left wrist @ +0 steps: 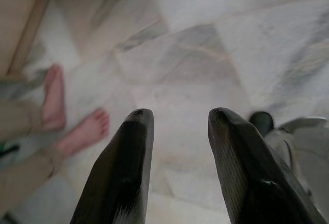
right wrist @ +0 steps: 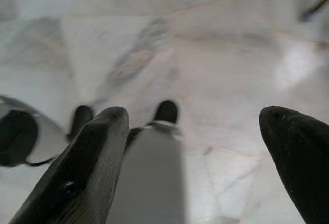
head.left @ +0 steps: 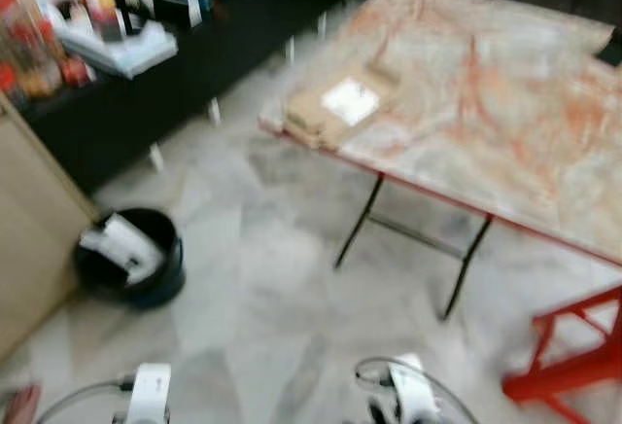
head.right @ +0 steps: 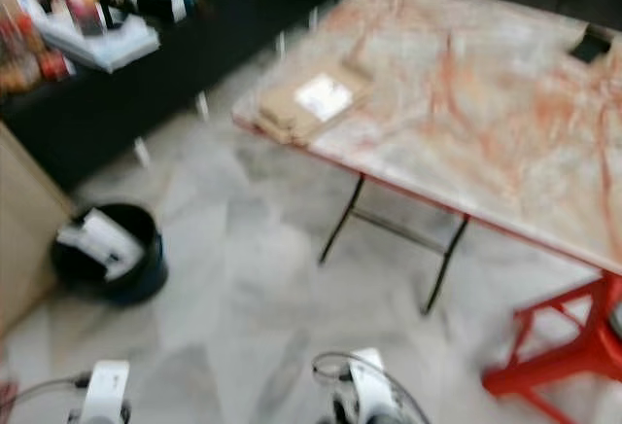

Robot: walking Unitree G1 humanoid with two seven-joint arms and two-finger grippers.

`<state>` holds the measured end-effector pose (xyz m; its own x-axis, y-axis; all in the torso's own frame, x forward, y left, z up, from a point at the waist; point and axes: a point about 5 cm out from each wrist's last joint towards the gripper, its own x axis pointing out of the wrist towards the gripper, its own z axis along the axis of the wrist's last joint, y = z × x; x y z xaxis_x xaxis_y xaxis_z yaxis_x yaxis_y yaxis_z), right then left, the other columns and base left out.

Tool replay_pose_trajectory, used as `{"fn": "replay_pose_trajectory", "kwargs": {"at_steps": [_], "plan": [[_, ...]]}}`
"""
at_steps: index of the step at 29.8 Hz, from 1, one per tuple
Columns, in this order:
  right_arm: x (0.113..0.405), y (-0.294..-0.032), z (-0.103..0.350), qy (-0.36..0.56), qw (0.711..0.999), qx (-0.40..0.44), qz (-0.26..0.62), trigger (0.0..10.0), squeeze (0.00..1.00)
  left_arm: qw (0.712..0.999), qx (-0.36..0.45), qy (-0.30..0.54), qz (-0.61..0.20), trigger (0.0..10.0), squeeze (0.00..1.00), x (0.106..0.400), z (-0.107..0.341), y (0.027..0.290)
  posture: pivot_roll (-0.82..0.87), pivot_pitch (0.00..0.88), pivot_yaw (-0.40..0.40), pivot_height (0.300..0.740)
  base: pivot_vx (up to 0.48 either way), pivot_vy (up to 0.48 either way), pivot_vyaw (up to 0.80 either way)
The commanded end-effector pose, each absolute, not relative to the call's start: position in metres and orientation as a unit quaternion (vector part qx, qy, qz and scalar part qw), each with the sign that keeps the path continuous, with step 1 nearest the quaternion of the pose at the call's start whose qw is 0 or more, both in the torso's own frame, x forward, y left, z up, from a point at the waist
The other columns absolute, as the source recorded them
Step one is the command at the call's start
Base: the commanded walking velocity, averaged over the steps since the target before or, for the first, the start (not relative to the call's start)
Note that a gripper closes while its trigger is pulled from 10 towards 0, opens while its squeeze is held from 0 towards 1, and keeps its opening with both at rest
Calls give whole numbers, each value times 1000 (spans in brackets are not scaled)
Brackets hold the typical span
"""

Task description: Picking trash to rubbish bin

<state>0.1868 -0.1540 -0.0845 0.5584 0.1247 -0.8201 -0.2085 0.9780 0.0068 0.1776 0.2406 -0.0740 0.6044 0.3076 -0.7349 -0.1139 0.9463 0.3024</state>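
Note:
A flat brown package with a white label lies on the near left corner of the marble-patterned folding table. A black round bin stands on the floor at the left with white trash inside it. Both arms hang low at the bottom of the eye views. My left gripper is open over bare floor. My right gripper is open wide above the floor and holds nothing.
A dark low counter with bottles and clutter runs along the back left. A wooden cabinet stands at the left beside the bin. A red stool frame is at the right. A person's bare feet stand near my left gripper.

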Motion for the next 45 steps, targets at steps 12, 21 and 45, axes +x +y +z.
{"fn": "replay_pose_trajectory", "kwargs": {"at_steps": [12, 21, 45], "plan": [[181, -146, -87, 468, 877, -38, 102, 10000, 0, 875, 119, 453, 120, 10000, 0, 165, -80, 244, 141, 158, -24, 740, 0, 0, -768], [182, -146, -87, 468, 877, -38, 103, 10000, 0, 875, 121, 454, 119, 10000, 0, 164, -80, 244, 140, 156, -25, 740, 0, 0, -768], [185, -146, -85, 457, 883, -36, 100, 10000, 0, 876, 125, 452, 113, 10000, 0, 165, -80, 241, 144, 155, -27, 740, 0, 0, -255]]}}
